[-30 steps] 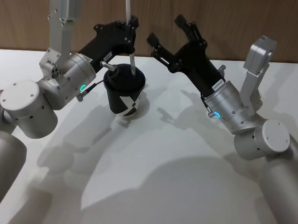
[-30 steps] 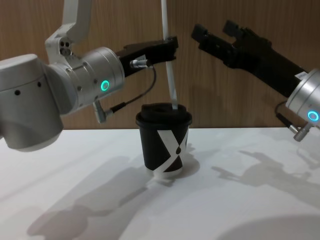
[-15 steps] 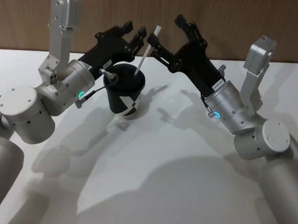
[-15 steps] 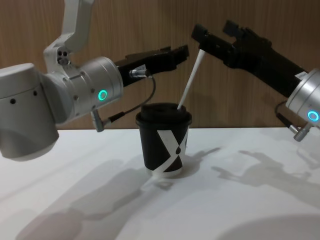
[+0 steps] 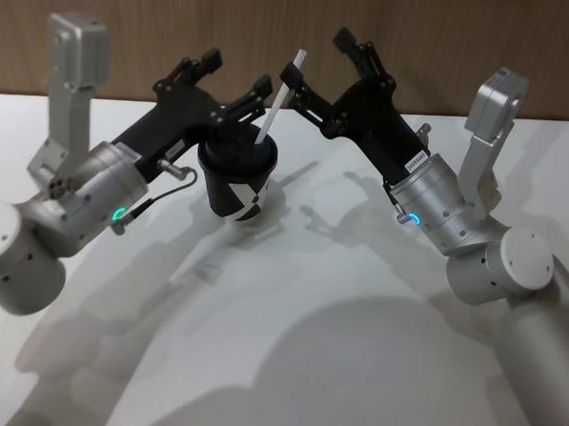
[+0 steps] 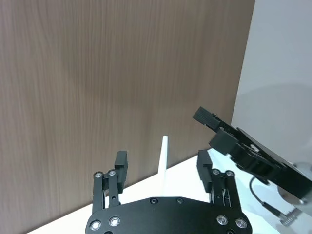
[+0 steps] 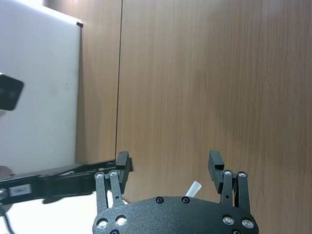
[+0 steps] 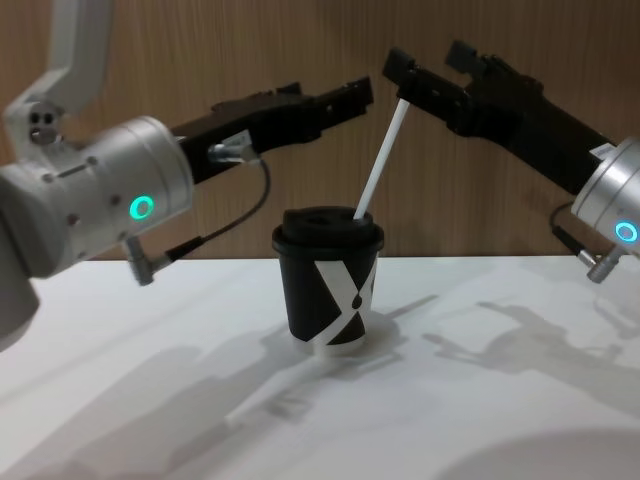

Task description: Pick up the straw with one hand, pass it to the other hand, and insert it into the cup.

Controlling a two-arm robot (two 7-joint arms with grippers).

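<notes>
The straw (image 8: 381, 158) stands in the lid of the cup (image 8: 329, 283), leaning toward the right gripper (image 5: 323, 65), which hangs spread and empty just beyond its tip. It looks light, stiff and easily tipped; any grip belongs mid-shaft. The left gripper (image 5: 227, 76), jaws apart and empty, hovers above the cup.

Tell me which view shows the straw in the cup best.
The chest view: the straw shows side-on, leaning out of the cup lid. The head view shows it foreshortened from above. Each wrist view catches just its upper end between open fingers.
</notes>
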